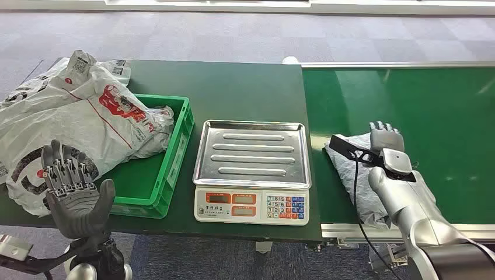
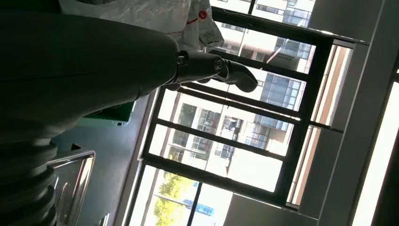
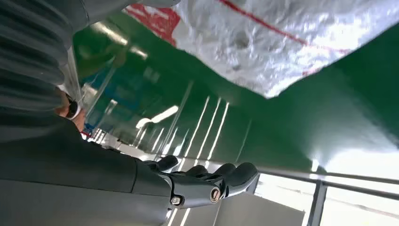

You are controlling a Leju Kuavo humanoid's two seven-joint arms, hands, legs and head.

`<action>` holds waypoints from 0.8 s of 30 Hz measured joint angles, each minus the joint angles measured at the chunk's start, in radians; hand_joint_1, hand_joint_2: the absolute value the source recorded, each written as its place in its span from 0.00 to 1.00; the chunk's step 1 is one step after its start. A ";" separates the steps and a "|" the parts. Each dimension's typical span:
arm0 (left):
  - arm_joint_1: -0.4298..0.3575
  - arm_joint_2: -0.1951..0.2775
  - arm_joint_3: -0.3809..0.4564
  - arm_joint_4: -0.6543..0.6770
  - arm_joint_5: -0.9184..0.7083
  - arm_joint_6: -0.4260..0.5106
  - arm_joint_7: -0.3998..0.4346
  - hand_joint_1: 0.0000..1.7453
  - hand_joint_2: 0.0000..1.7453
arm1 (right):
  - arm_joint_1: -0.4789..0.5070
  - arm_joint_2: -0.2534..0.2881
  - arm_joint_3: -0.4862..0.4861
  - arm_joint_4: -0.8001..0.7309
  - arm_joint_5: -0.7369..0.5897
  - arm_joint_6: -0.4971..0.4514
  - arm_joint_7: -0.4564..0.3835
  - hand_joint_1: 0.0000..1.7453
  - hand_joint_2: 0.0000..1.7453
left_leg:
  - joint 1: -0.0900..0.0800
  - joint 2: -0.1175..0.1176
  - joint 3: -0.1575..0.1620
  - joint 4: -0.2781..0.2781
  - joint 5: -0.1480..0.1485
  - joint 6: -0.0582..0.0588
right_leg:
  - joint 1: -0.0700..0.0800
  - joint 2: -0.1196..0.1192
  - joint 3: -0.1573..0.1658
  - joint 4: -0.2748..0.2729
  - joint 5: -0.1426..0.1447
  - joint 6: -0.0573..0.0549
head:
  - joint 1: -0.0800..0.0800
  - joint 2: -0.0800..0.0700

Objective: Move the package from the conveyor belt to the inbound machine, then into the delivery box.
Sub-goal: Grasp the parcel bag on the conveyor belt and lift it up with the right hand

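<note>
- Looks like step one is only just starting: the grey package (image 1: 356,175) lies flat on the green conveyor belt (image 1: 443,116), right at its near-left edge, just beside the scale.
- The right hand (image 1: 387,140) is over the far side of the package with its fingers stretched out and apart, holding nothing. Can't tell if it's actually touching the bag or just above it.
- The left hand (image 1: 73,186) is up at the front-left corner of the surface, palm showing, fingers spread, nothing in it.
- My guess for the next move: the right hand needs to get a real hold on that floppy bag, then carry it left onto the steel tray of the weighing scale (image 1: 252,172), which I take to be the inbound machine. The thin plastic could slip or sag out of a loose hold.
- After that it goes into the green crate (image 1: 175,151), which already has big white mailer bags (image 1: 87,122) piled in and spilling over.
- The surface (image 1: 233,87) is dark green; the floor is grey-purple carpet tile, and the left wrist view catches big windows with buildings outside.
</note>
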 joint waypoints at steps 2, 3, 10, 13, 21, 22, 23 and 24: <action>0.000 0.000 0.000 0.000 0.000 0.000 0.000 0.00 1.00 | 0.002 0.001 -0.005 0.000 -0.004 0.000 -0.006 0.00 1.00 | 0.000 0.000 0.000 0.000 0.000 0.000 | 0.000 0.000 0.000 0.000 0.000 0.000 | 0.000 0.000; 0.000 0.001 0.001 0.000 0.000 0.000 0.000 0.00 1.00 | 0.004 0.001 -0.009 0.000 -0.008 0.000 -0.012 0.00 1.00 | 0.000 0.000 0.000 0.000 0.000 0.000 | 0.000 0.000 0.000 0.000 0.000 0.000 | 0.000 0.000; 0.000 0.002 0.002 0.000 0.000 0.000 0.000 0.00 1.00 | 0.009 0.006 -0.026 0.000 -0.013 0.001 -0.017 0.00 1.00 | 0.000 0.000 0.000 0.000 0.000 0.000 | 0.000 0.000 0.000 0.000 0.000 0.000 | 0.000 0.000; 0.000 0.002 0.003 0.000 -0.002 -0.001 0.001 0.00 1.00 | 0.011 0.006 -0.030 0.000 -0.020 0.014 -0.021 0.00 1.00 | 0.000 0.000 0.000 0.000 0.000 0.000 | 0.000 0.000 0.000 0.000 0.000 0.000 | 0.000 0.000; -0.002 0.003 0.003 0.003 -0.007 -0.004 0.011 0.00 1.00 | 0.028 0.006 -0.048 -0.006 -0.097 0.182 -0.092 0.00 1.00 | 0.000 0.000 0.000 0.000 0.000 0.000 | 0.000 0.000 0.000 0.000 0.000 0.000 | 0.000 0.000; -0.002 0.003 0.003 0.006 -0.007 -0.004 0.011 0.00 1.00 | 0.033 0.004 -0.051 -0.006 -0.112 0.243 -0.130 0.00 1.00 | 0.000 0.000 0.000 0.000 0.000 0.000 | 0.000 0.000 0.000 0.000 0.000 0.000 | 0.000 0.000; -0.003 0.004 0.003 0.010 -0.007 -0.004 0.012 0.00 1.00 | 0.039 0.002 -0.052 -0.006 -0.123 0.300 -0.178 0.00 1.00 | 0.000 0.000 0.000 0.000 0.000 0.000 | 0.000 0.000 0.000 0.000 0.000 0.000 | 0.000 0.000; -0.003 0.004 0.003 0.012 -0.008 -0.003 0.012 0.00 1.00 | 0.045 -0.002 -0.052 -0.006 -0.130 0.347 -0.232 0.00 1.00 | 0.000 0.000 0.000 0.000 0.000 0.000 | 0.000 0.000 0.000 0.000 0.000 0.000 | 0.000 0.000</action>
